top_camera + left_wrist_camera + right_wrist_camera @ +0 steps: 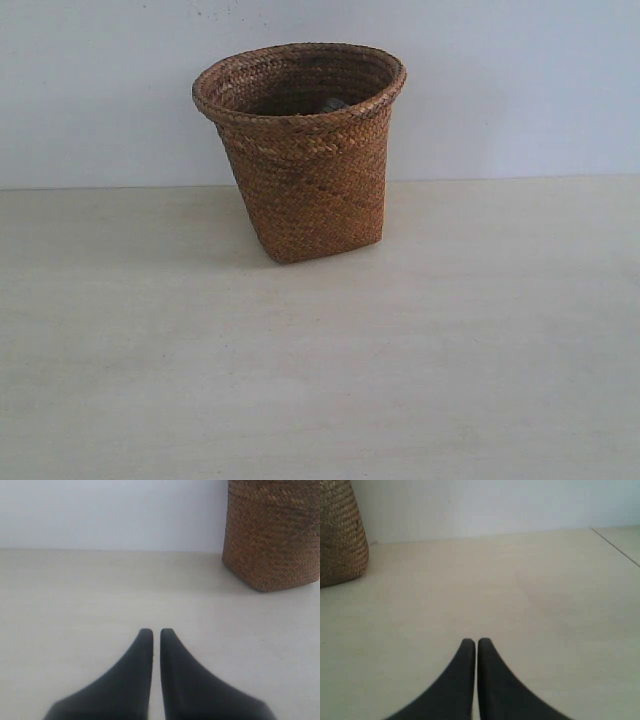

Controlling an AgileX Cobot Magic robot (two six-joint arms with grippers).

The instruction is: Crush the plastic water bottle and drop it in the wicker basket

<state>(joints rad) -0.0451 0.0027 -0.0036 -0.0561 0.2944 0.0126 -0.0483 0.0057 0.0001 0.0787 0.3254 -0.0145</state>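
Note:
The brown wicker basket (305, 160) stands upright at the back middle of the table. Inside its rim a small greyish glint (333, 103) shows, too little to say what it is. No green cap or label of the plastic water bottle shows in any view. My left gripper (156, 632) is shut with nothing between its black fingers, well above the table, with the wicker basket (275, 535) some way ahead and to one side. My right gripper (473, 642) is also shut and empty, and the wicker basket (340, 535) sits off at the frame's edge. Neither gripper shows in the exterior view.
The pale table (320, 380) runs back to a white wall (520, 80) just behind the basket. A thin seam or edge line (615, 542) crosses the table surface in the right wrist view.

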